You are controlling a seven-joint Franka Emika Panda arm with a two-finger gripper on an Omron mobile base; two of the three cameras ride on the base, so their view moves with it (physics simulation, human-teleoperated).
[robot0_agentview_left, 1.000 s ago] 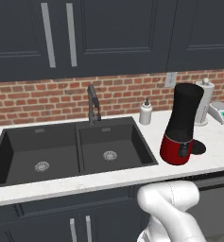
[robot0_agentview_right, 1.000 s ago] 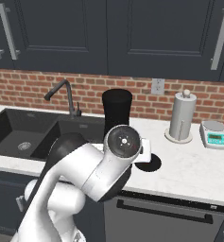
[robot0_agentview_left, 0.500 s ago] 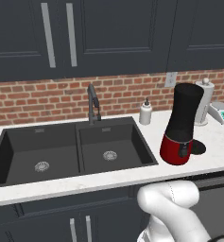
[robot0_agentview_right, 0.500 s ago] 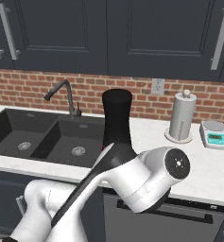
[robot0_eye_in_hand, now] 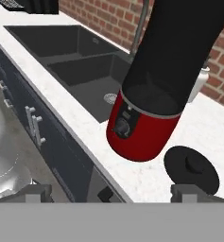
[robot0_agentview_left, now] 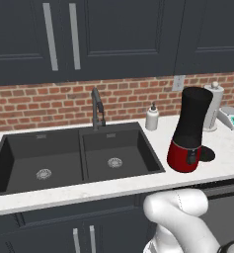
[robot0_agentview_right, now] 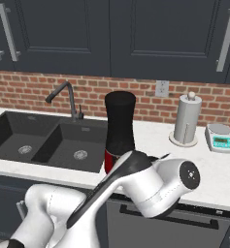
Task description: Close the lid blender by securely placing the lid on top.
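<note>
Black and flat, the lid (robot0_eye_in_hand: 191, 166) lies on the white table (robot0_agentview_left: 227, 143), just beside the red base of the blender (robot0_agentview_left: 190, 129), on the side away from the sink (robot0_agentview_left: 74, 158). We judge that we are at the approach: the jar's top stands uncovered and the lid is not yet picked up. Our hand (robot0_eye_in_hand: 111, 191) hangs low at the table's front edge with its fingers spread wide and nothing between them; the blender's knob faces it and the lid sits off toward one fingertip (robot0_eye_in_hand: 191, 191). Next, we think, we must swing over the lid, come down around its central knob, close, lift above the tall jar and set it level on the rim. We count one blender, one lid, one double sink, one faucet (robot0_agentview_left: 96, 106), one soap bottle (robot0_agentview_left: 152, 118), one paper towel roll (robot0_agentview_right: 187, 118) and one scale (robot0_agentview_right: 219, 138).
</note>
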